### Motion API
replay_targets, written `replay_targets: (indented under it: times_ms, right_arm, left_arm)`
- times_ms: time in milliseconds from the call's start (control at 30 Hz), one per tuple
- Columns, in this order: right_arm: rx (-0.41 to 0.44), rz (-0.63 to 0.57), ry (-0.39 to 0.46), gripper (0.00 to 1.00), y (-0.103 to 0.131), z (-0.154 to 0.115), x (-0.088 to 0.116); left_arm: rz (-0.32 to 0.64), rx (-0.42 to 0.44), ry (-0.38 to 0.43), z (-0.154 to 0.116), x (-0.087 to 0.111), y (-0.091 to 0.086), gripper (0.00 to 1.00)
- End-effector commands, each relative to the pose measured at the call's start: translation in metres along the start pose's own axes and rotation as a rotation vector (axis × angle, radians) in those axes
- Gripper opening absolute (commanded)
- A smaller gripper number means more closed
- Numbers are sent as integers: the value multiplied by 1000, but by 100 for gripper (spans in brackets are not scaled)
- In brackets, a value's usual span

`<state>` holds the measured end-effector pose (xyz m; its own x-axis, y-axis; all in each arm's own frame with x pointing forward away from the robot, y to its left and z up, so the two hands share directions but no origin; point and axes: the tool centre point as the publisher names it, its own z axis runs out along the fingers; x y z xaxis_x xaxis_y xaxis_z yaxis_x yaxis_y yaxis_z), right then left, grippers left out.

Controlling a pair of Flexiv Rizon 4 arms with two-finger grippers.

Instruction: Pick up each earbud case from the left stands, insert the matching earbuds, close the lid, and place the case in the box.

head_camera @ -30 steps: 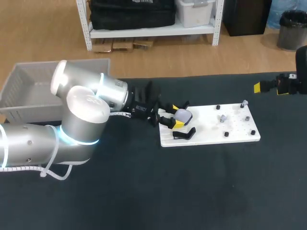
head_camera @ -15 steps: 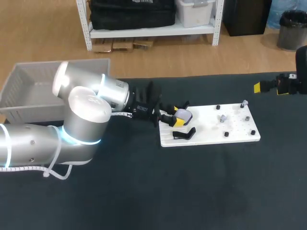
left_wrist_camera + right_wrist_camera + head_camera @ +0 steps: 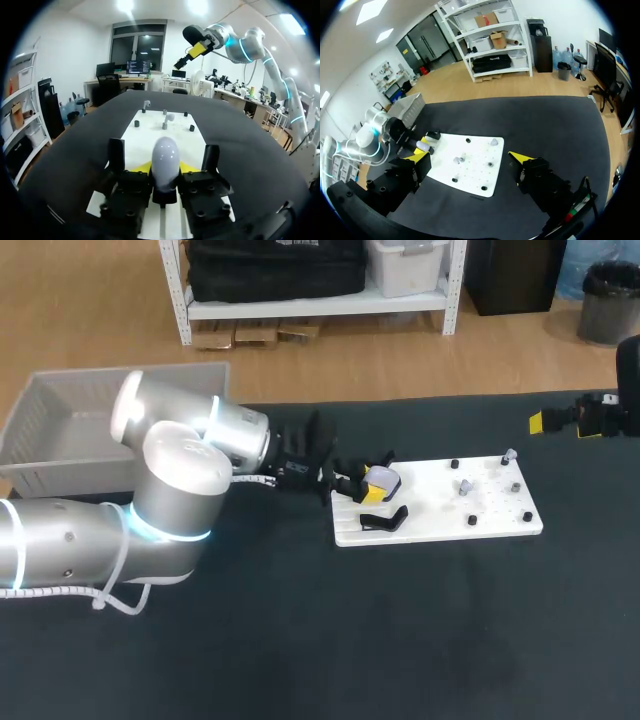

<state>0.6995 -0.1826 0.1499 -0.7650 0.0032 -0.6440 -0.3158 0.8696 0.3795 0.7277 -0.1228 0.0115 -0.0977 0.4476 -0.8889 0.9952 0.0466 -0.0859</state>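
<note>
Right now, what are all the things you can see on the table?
Table: one, black, under everything.
Board: one, white, right of the middle.
Earbud case: one, pale lilac, at the board's left end, gripped.
Stands: two, black, empty, at the board's near-left and far-left corners.
Earbuds: two, pale, on pegs toward the board's right end.
Pegs: at least four, black, bare, around them.
Box: one, grey, past the table's far-left corner.
Left hand: yellow-tipped, shut on the case.
Right hand: yellow-tipped, open, raised at the far right.

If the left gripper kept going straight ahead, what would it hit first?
The earbud case held in the left gripper; past that, probably the pale earbud standing mid-board, though depth is unclear.
</note>
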Motion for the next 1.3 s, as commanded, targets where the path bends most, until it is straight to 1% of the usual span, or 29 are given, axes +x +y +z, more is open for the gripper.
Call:
replay_targets:
  times_ms: [33, 200, 333, 467, 600, 633, 667, 733, 833, 867, 933, 1000, 1067, 1133, 1300]
  right_arm:
    - [-5, -1, 1, 100, -1, 0, 0]
    - [-5, -1, 1, 100, -1, 0, 0]
    - [-5, -1, 1, 100, -1, 0, 0]
    - [-5, -1, 1, 100, -1, 0, 0]
    - [-5, -1, 1, 100, -1, 0, 0]
    - [9, -20, 40, 100, 4, 6, 2]
    - [7, -36, 61, 100, 12, 12, 5]
    - [-21, -34, 75, 100, 31, 21, 11]
    - [-12, -51, 97, 100, 53, 31, 18]
    - [-23, -65, 108, 100, 62, 34, 20]
    - [-25, -73, 117, 100, 74, 40, 24]
    - [-19, -83, 129, 100, 83, 47, 27]
    - [-38, -102, 141, 100, 94, 53, 29]
    - [-34, -116, 154, 100, 103, 58, 30]
    - [-64, -124, 177, 100, 115, 69, 31]
  left_arm:
    - [9, 6, -16, -4, -1, 1, 0]
    - [41, -17, -30, -17, -15, -1, 0]
    - [47, -10, -50, -29, -27, -1, 0]
    - [70, -11, -43, -39, -39, -3, 0]
    - [86, -22, -44, -43, -50, -4, 0]
    - [89, -24, -46, -43, -53, -4, 0]
    - [91, -28, -45, -42, -56, -3, 0]
    - [95, -36, -40, -38, -62, 0, 0]
    - [108, -48, -29, -33, -71, 3, 0]
    - [115, -54, -17, -32, -74, 4, 0]
    - [118, -52, -20, -28, -79, 5, 0]
    - [125, -55, -19, -25, -85, 6, 0]
    - [137, -60, -15, -22, -89, 5, 0]
    - [146, -62, -17, -19, -93, 2, 0]
    - [174, -58, -6, -13, -97, -3, 0]
